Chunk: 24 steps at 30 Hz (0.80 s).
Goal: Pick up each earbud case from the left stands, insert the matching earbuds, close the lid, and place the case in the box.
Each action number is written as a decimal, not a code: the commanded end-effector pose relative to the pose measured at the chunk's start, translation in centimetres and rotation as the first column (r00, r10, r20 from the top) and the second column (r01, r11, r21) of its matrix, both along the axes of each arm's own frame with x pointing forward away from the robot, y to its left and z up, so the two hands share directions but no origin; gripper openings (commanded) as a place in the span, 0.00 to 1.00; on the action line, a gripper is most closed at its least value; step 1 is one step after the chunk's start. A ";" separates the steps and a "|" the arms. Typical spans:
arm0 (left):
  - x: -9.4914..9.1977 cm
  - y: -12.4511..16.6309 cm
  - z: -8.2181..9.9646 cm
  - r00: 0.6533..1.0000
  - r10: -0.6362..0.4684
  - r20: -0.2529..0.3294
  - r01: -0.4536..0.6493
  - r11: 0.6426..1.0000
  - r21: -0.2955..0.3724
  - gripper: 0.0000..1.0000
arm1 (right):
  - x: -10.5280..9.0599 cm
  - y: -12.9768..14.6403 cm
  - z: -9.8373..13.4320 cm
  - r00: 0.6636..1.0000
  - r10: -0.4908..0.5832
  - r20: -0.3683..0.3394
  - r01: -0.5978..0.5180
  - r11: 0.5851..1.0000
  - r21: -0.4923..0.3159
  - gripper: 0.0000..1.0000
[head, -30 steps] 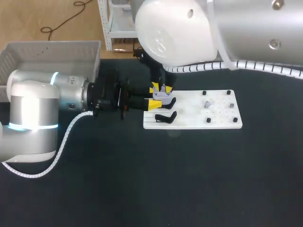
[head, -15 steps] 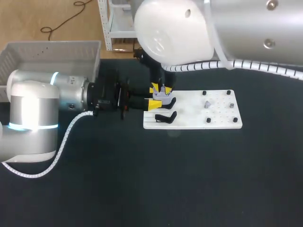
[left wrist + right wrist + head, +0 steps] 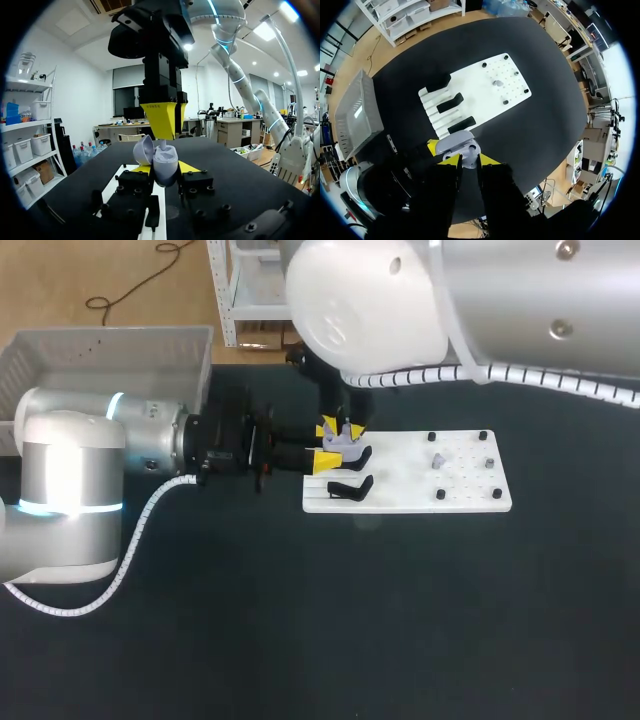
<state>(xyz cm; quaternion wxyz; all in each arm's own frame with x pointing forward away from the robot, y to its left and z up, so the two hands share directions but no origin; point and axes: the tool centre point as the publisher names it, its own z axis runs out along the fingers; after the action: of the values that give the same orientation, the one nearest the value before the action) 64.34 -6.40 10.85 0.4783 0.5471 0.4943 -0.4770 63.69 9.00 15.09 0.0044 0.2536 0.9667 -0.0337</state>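
Left claw [image 3: 331, 446] clamped on lilac earbud case [image 3: 345, 443] from both sides. Lid open. Case held over left end of white board [image 3: 420, 490], above black stands [image 3: 350, 488]. Right claw [image 3: 167, 134] points straight down onto open case, fingers pinched on small earbud [image 3: 163, 145], stem at case well. Second earbud [image 3: 438, 460] sits on board's peg area, well apart from case. Grey box [image 3: 100, 350] at far-left corner of counter [image 3: 350, 630].
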 end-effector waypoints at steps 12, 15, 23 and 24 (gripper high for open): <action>-0.1 0.0 0.0 1.000 0.002 0.002 -0.002 1.000 -0.002 0.00 | 0.5 -0.1 -0.7 1.000 -0.030 -0.004 0.030 0.999 -0.023 0.39; -0.1 0.0 0.0 1.000 0.002 0.002 -0.002 1.000 -0.002 0.00 | 0.4 -0.1 -0.4 0.999 -0.032 0.009 0.032 0.999 -0.004 1.00; -0.1 0.0 0.0 1.000 0.002 0.002 -0.002 1.000 -0.002 0.00 | -1.6 -0.8 2.7 0.995 -0.021 0.093 0.013 0.996 0.083 1.00; -0.1 0.0 0.0 1.000 0.002 0.002 -0.002 1.000 -0.002 0.00 | -1.8 -1.2 3.0 0.994 -0.019 0.103 0.008 0.994 0.105 1.00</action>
<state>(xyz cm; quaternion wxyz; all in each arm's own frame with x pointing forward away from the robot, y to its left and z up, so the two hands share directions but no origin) 64.36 -6.40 10.88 0.4785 0.5470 0.4939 -0.4774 64.05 9.84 17.31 0.0202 0.2626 0.9646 -0.0149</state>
